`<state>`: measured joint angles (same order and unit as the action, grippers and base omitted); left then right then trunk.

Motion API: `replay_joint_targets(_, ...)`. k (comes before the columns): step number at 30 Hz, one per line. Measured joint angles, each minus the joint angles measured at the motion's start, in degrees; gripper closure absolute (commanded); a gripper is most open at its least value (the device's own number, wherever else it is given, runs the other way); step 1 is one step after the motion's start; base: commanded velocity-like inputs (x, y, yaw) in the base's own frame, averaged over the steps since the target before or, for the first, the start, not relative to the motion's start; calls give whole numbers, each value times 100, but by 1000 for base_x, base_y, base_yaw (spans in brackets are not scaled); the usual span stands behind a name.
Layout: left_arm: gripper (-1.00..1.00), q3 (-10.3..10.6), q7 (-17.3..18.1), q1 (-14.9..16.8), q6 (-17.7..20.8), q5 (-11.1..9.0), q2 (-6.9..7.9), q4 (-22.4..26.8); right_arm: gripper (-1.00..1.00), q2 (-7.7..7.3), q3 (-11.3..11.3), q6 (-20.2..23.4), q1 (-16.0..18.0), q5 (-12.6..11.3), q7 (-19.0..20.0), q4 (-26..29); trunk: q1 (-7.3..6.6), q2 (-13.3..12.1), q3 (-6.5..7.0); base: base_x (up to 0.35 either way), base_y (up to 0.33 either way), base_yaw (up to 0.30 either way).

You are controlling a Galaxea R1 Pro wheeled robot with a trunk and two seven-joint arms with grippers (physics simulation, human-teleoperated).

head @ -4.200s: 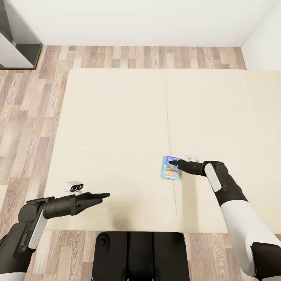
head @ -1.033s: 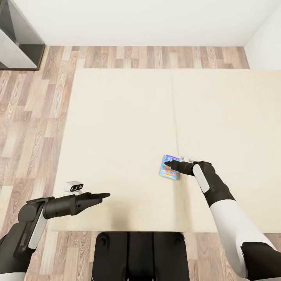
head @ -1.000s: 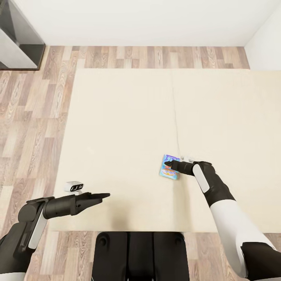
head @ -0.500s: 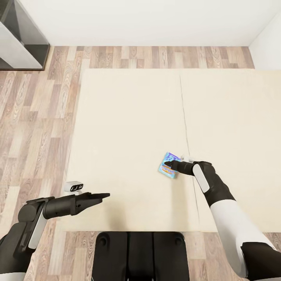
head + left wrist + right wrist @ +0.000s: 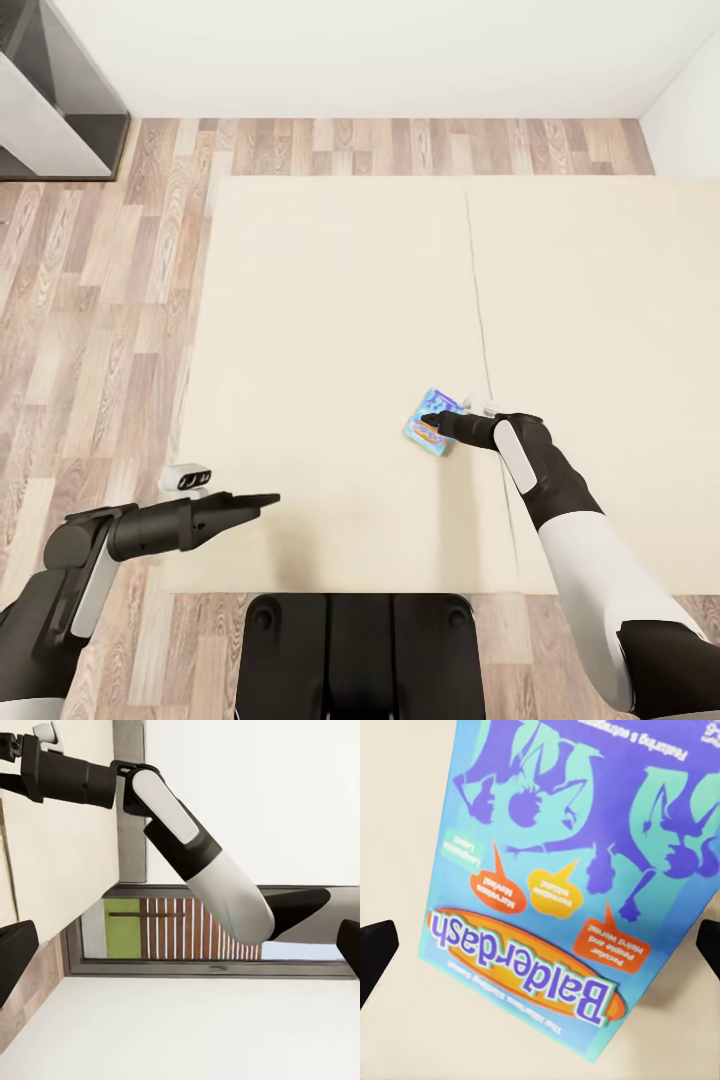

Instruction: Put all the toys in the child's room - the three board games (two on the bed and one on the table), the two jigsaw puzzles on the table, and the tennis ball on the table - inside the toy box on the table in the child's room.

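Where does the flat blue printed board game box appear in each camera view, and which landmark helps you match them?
Head view: flat blue printed board game box, right of centre, at the right end effector.
Right wrist view: box spans the centre.
Left wrist view: cannot make it out.
Shared landmark: cream mattress.

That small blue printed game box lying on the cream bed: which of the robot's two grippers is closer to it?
The right. The right gripper is over the small blue printed game box, fingertips spread wide on either side. The left gripper hangs near the bed's front edge, well off to the left.

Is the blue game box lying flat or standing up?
Lying flat: the blue game box rests printed face up on the cream bed.
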<state>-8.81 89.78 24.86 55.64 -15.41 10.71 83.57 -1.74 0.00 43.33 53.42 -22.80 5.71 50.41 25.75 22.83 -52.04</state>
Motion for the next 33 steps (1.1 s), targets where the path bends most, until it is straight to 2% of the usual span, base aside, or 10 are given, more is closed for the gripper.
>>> replay_joint_targets(6,-100,-81,-1,-1,3,-1,0,2,-100,0,0,0,0,-4,2,-1,0,0,0,0,137,0)
replay_joint_targets(33,-100,-95,0,0,9,-9,0,0,-100,0,-2,10,0,9,-1,35,0,0,0,0,69,0)
